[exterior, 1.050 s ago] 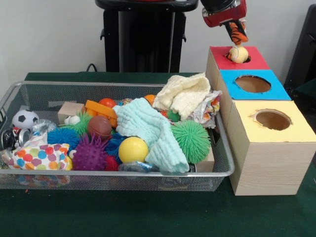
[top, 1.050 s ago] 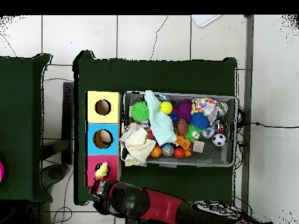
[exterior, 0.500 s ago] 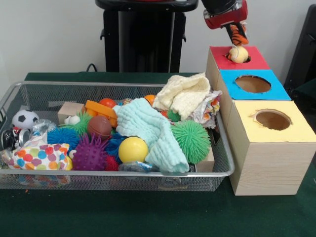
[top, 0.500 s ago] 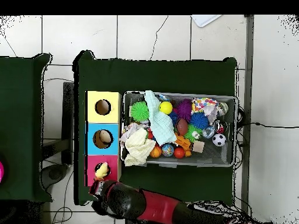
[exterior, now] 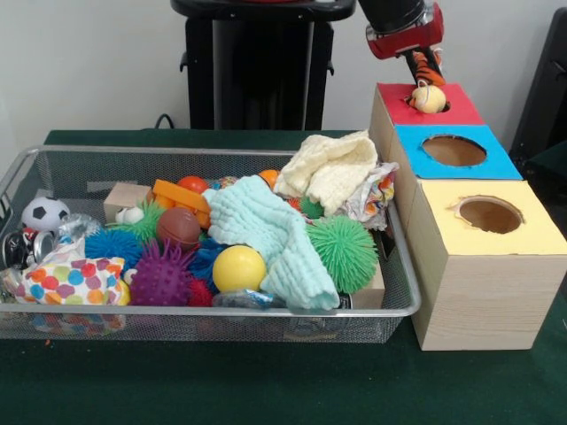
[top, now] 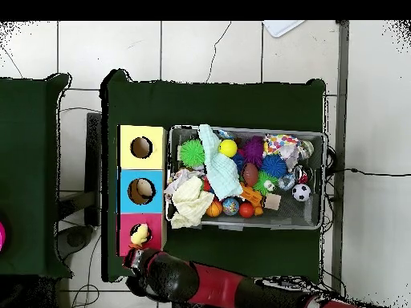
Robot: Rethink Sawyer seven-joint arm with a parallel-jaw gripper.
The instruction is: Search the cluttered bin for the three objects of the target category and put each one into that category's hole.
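From my station I see a plain pale wall [exterior: 89, 62] behind a table [exterior: 266, 390] covered in dark green cloth. Overhead, the floor [top: 241, 52] is light tile with dark grout lines and thin cracks. A second green-covered table [top: 28, 168] stands apart at one side, and cables [top: 361, 172] trail across the tiles.

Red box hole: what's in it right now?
A striped plush toy with a pale yellow part hangs in the red box hole, its top poking above the rim. The pincer holds it from above. Anything deeper inside is hidden by the toy.
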